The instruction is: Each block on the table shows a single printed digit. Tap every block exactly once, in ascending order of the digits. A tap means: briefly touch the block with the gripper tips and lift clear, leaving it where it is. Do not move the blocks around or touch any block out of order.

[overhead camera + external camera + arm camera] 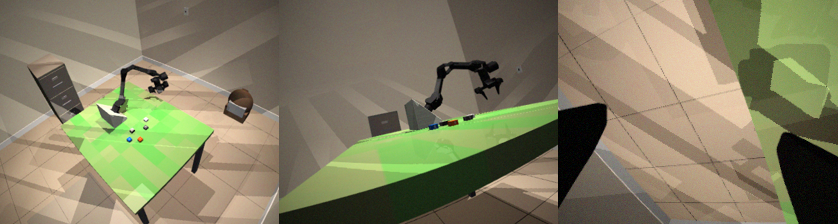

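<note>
Got a dark filing cabinet (59, 85) (385, 123) by the wall, a grey wedge (110, 116) (418, 116) on my tabletop (144, 167) (407, 164) (798, 25), w/ a brown chair (239, 104) well apart & an outlet (186, 11) (519, 69) on the wall.

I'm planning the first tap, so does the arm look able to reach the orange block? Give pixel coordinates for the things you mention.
Probably yes: nothing visible stands above the orange block (140, 139) (452, 122), and the open gripper (158, 89) (492, 96) hangs well above the table.

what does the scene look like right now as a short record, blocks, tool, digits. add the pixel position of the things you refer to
surface: green table (154, 164) (414, 154)
blocks: five; blue (129, 140) (433, 127), orange (140, 139) (452, 122), three in white, grey or dark tones
digits: too small to read
tool: (158, 90) (492, 96) open, nothing between fingers
tool position: raised, away from blocks
wrist view: floor, table edge; no blocks
</note>
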Motion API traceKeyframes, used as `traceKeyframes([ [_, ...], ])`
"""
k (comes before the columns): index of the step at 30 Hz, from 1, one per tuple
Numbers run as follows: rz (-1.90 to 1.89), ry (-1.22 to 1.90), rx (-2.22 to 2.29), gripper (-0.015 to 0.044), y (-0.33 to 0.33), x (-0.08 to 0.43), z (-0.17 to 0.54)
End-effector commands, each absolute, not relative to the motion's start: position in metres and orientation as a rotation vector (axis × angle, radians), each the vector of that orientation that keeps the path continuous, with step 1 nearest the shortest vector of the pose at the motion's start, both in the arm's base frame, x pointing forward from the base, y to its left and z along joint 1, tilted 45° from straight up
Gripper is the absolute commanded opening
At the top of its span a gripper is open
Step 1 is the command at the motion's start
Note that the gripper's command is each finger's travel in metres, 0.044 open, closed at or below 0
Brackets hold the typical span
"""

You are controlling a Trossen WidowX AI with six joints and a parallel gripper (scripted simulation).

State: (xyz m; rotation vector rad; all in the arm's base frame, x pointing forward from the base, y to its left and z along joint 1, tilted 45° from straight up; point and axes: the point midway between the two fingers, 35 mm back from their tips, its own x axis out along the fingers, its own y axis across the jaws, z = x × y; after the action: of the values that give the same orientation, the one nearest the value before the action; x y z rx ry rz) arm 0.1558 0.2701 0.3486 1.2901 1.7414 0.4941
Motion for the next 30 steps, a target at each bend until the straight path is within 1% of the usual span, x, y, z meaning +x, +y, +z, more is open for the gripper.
traceKeyframes([
  [1, 0.441, 1.609, 1.202, 0.0400, 0.253, 0.218, 0.310],
  [9, 0.365, 1.487, 1.038, 0.0400, 0.197, 0.298, 0.246],
  [16, 0.322, 1.450, 0.898, 0.0400, 0.127, 0.344, 0.188],
  [23, 0.321, 1.454, 0.779, 0.0400, 0.047, 0.363, 0.131],
  [30, 0.374, 1.472, 0.695, 0.0400, -0.033, 0.354, 0.076],
])
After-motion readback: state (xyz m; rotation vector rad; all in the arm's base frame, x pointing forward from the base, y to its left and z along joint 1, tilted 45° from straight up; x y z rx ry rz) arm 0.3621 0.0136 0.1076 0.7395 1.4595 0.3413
